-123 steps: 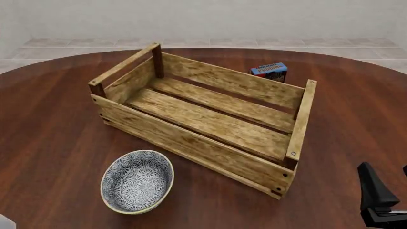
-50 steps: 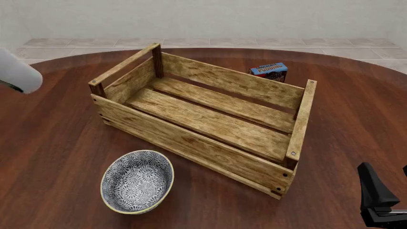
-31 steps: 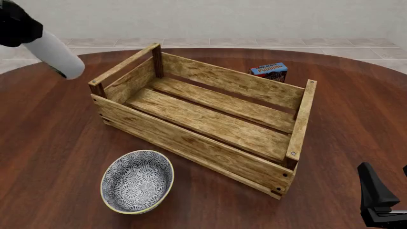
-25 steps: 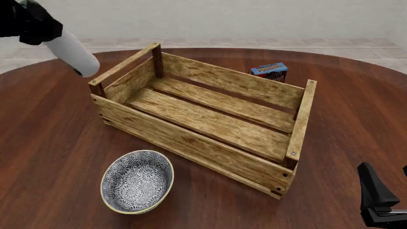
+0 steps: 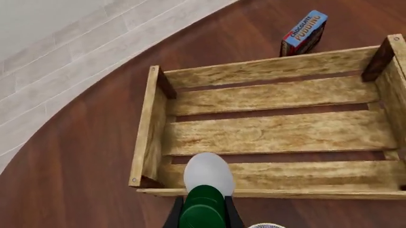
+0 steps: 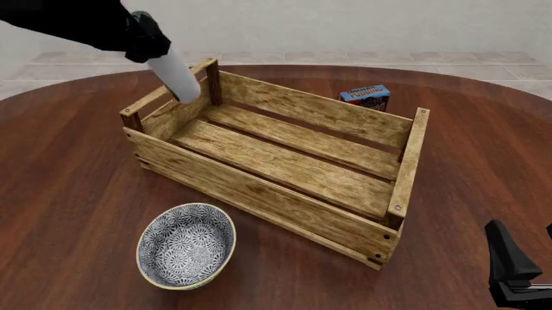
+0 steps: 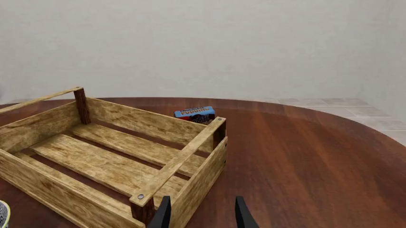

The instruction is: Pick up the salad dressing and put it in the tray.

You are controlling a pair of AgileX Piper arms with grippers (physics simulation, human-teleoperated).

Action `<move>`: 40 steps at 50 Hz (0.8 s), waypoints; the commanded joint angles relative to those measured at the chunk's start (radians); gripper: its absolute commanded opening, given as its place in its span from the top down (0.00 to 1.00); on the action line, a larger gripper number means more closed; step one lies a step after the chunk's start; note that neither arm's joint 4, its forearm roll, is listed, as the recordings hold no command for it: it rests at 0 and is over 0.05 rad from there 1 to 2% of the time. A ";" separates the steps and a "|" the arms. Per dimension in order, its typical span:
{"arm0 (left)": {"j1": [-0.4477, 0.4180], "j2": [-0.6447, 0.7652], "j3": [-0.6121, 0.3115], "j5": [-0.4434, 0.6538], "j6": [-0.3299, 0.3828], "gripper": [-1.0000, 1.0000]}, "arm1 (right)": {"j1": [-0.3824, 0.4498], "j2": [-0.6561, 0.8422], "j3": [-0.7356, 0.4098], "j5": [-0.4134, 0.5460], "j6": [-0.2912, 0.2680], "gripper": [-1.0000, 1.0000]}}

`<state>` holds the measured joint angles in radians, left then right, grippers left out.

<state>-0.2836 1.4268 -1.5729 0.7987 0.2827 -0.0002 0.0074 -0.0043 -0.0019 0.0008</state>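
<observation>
So the pickup part looks done. Nearest the camera, the right gripper point(image 6: 518, 274) sits parked low by the table edge, fingers apart with nothing between them, not involved. The patterned bowl point(image 6: 186, 245) is just in front of the crate point(image 6: 258, 194), untouched. Further back, the left gripper point(image 6: 142, 35) is clamped on the cap end of the dressing bottle point(image 6: 177, 76), holding it up in the air, tilted, with its bottom end over the crate's left end rail. In the left wrist view it hangs above the crate's slats. The crate has nothing in it, so lowering and letting go is what's left. The pudding box point(image 6: 365, 97) stands behind the crate.
</observation>
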 commanded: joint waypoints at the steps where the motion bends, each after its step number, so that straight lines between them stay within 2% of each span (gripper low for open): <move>1: -0.064 0.124 -0.063 -0.043 -0.005 1.00 | 0.000 0.000 0.000 0.000 0.000 0.00; 4: -0.070 0.160 -0.080 -0.055 -0.003 1.00 | 0.000 0.000 0.000 0.000 0.000 0.00; 7: -0.109 0.200 -0.135 -0.041 -0.059 1.00 | 0.000 0.000 0.000 0.000 0.000 0.00; 8: -0.104 0.213 -0.143 -0.042 -0.047 1.00 | 0.000 0.000 0.000 0.000 0.000 0.00; 10: -0.136 0.233 -0.146 -0.050 -0.059 1.00 | 0.000 0.000 0.000 0.000 0.000 0.00; 16: -0.151 0.256 -0.117 -0.090 -0.044 1.00 | 0.000 0.000 0.000 0.000 0.000 0.00; 19: -0.145 0.271 -0.118 -0.095 -0.009 1.00 | 0.000 0.000 0.000 0.000 0.000 0.00; 21: -0.154 0.289 -0.137 -0.093 -0.042 1.00 | 0.000 0.000 0.000 0.000 0.000 0.00; 30: -0.149 0.361 -0.135 -0.152 -0.044 1.00 | 0.000 0.000 0.000 0.000 0.000 0.00; 33: -0.159 0.388 -0.135 -0.164 -0.076 1.00 | 0.000 0.000 0.000 0.000 0.000 0.00; 40: -0.149 0.453 -0.116 -0.207 -0.057 1.00 | 0.000 0.000 0.000 0.000 0.000 0.00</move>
<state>-0.4343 1.8019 -1.6875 0.6414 0.2139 -0.0003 0.0074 -0.0043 -0.0019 0.0008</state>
